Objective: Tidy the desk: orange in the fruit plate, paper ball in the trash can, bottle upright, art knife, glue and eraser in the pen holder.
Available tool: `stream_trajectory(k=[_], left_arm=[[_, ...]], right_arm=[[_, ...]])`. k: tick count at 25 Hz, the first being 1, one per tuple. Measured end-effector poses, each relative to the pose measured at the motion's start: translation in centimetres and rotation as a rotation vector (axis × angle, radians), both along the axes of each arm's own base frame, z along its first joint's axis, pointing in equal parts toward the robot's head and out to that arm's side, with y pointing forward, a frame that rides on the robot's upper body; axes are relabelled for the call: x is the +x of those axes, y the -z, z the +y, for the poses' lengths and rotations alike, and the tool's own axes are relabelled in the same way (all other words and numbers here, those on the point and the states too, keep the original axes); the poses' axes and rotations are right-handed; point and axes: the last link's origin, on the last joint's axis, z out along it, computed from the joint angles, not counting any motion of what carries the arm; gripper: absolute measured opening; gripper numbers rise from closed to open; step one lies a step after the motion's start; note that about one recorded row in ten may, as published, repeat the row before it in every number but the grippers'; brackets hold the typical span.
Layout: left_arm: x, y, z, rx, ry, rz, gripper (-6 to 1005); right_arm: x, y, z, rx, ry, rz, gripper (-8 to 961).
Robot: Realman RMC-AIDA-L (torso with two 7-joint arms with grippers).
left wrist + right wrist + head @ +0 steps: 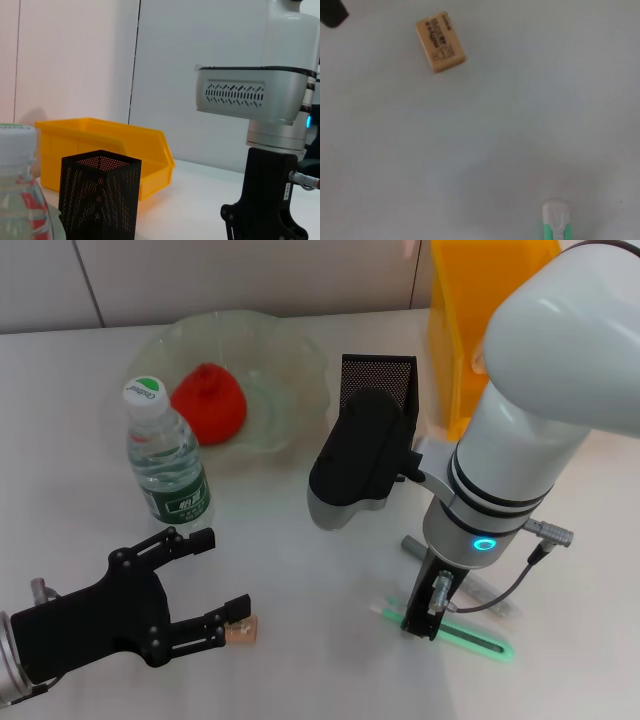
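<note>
I see the right gripper (420, 625) low over the green art knife (470, 638) on the desk (300, 580); I cannot tell its jaw state. The left gripper (222, 585) is spread wide beside the eraser (241, 632).

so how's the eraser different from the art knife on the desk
The eraser is a short tan block; the art knife is a long, thin green strip. The eraser lies beside the left hand, while the art knife lies under the right hand. Both lie flat on the white desk, outside the pen holder.
</note>
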Motion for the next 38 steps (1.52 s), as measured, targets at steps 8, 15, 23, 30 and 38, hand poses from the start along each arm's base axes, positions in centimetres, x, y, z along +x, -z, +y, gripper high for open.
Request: stream_trajectory(k=[8, 15, 23, 30, 38], left_arm=[[0.0, 0.0, 0.0, -0.001, 0.000, -0.002, 861], [0.0, 0.0, -0.1, -0.003, -0.001, -0.004, 861], [0.0, 0.0, -0.1, -0.001, 0.001, -0.004, 861], [0.2, 0.1, 0.0, -0.003, 0.007, -0.006, 861], [0.2, 0.1, 0.0, -0.004, 0.006, -0.005, 862]], right_arm=[[-1.0, -0.5, 0.0, 0.013, -0.022, 0.047, 172], [-3.7, -5.7, 1.1, 0.171, -0.042, 0.255, 173], [-4.3, -14.3, 2.8, 0.599, -0.236, 0.518, 179], [-3.8, -14.9, 4.3, 0.727, -0.349, 0.651, 190], [-2.8, -12.5, 5.9, 0.723, -0.367, 0.745, 203]])
